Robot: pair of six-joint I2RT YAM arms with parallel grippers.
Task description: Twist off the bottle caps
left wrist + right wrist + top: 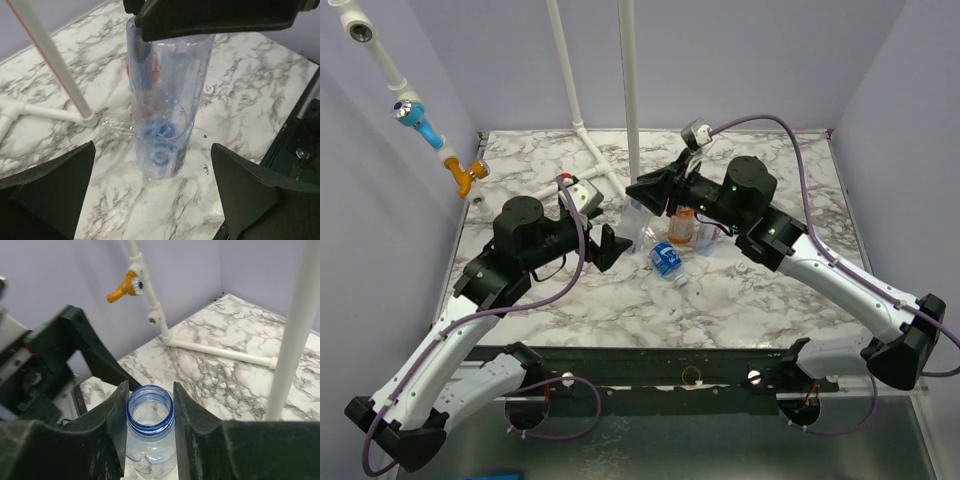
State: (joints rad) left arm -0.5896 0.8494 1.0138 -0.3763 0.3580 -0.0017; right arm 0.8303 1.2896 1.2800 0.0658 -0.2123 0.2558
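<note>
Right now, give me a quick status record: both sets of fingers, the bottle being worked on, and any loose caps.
left fingers: open, either side of the clear bottle, not touching
right fingers: shut on the clear bottle's neck
clear bottle: upright, mouth open, no cap
orange bottle: upright, close by
white cap: loose on the table

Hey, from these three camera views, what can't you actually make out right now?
Top view: the right gripper covers the neck of the upright clear bottle; beyond one white cap, any others are too small to count.
Left wrist view: the same gripper hides that bottle's mouth; the orange bottle shows only as a smear through the plastic.
Right wrist view: the fingers and the bottom edge cut off the bottle's body.
</note>
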